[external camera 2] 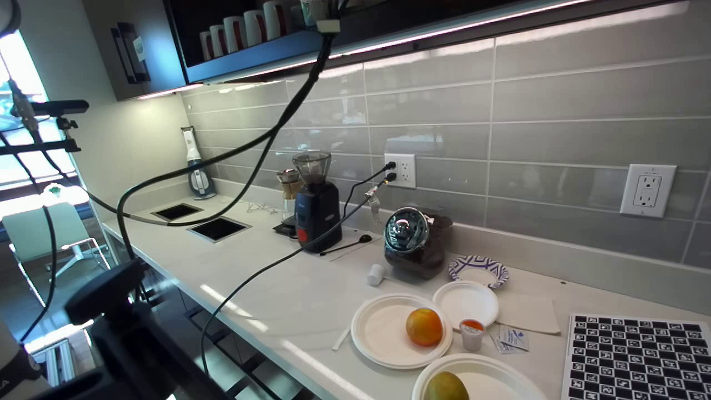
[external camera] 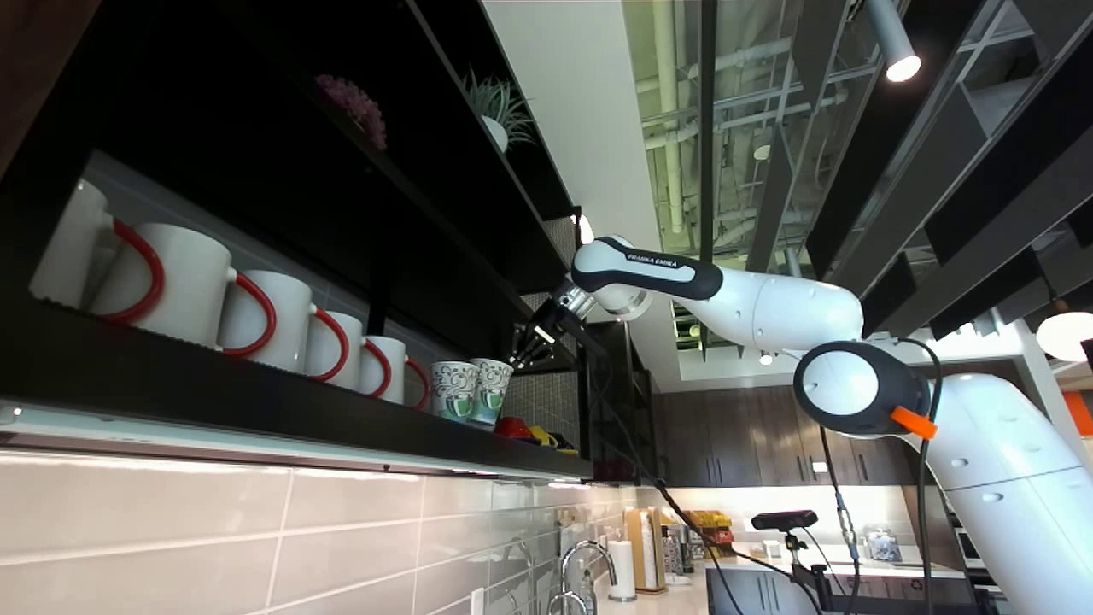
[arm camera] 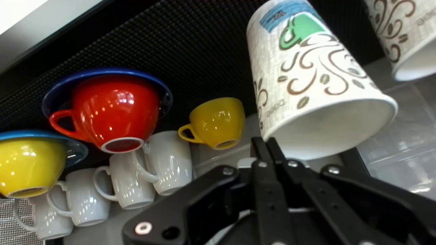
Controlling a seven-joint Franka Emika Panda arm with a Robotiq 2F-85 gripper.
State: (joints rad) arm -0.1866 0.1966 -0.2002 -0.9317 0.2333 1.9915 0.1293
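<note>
Looking at paper cup [arm camera: 306, 81] right at end of pincer [arm camera: 266, 140] in wrist view, w/ rim at the tips, body stretching away twd top of pic & mouth open twd cam. Pressed tog. w/ hardly any gap, caught on near side of rim, apparently w/ 1 tip just inside mouth & 1 just outside wall. So: holding cup by thin edge of rim.

In an ext. view, see same cup at front edge of black shelf [external camera: 256, 397], leaning slightly twd pincer; can't tell re: base contact w/ shelf. Right beside, see 2nd paper cup [external camera: 452, 393], same swirl print; further along, white mugs [external camera: 290, 320] w/ red handles, in a row.

Back in wrist view, on opp. side, find sm. yellow cup [arm camera: 219, 119] near held cup, then red cup [arm camera: 115, 105] against blue saucer [arm camera: 59, 97], foot ring facing out. Farther off, lg. yellow cup [arm camera: 30, 163] w/ lt-blue saucer [arm camera: 76, 149]; under those in pic, plain white mugs [arm camera: 131, 180].
</note>
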